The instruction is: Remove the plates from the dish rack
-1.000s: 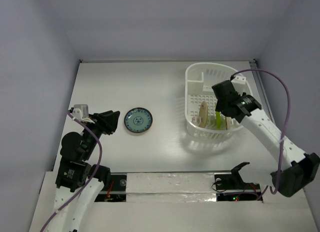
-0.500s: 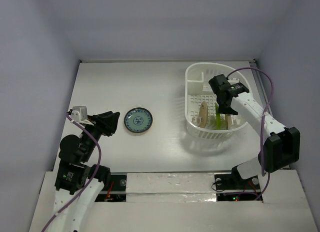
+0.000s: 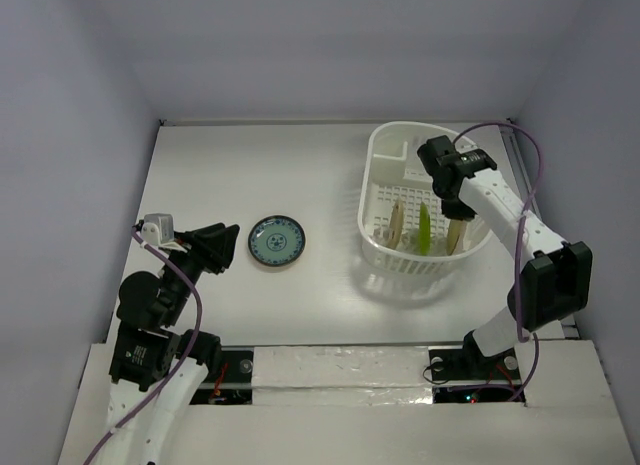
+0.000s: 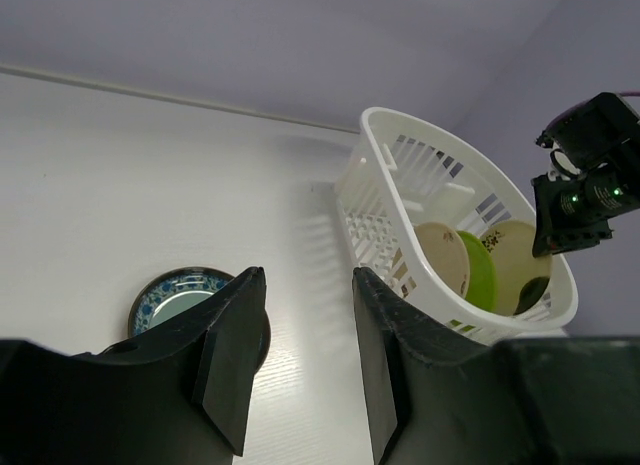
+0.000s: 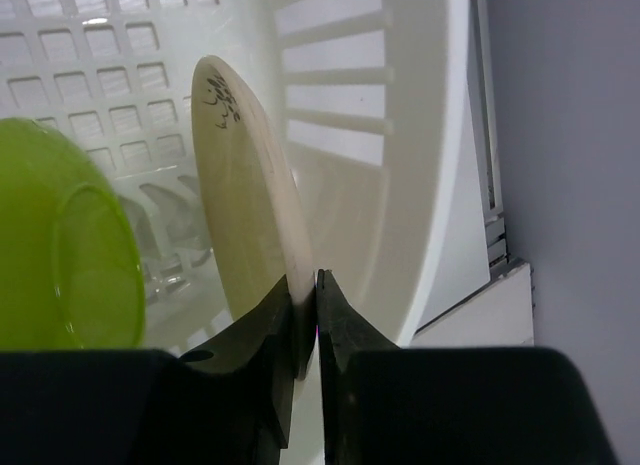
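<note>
White table (image 3: 300, 165): teal plate (image 3: 277, 242) out, left of dish rack (image 3: 385, 145); right gripper (image 5: 303, 295) clamped on amber plate (image 5: 240, 185) rim inside rack. Next: lift straight up, clear of rack wall. Left gripper (image 4: 308, 365) agape, idle.

Right gripper (image 5: 305, 285) sits inside the dish rack (image 3: 398, 143) pinching the rightmost plate (image 5: 245, 185) by its rim, middle plate (image 5: 60, 255) and leftmost plate (image 3: 395, 225) standing to its left; flat plate (image 3: 277, 241) lies on the table (image 3: 250, 170) just ahead of left gripper (image 4: 308, 285), rack well right of it.
</note>
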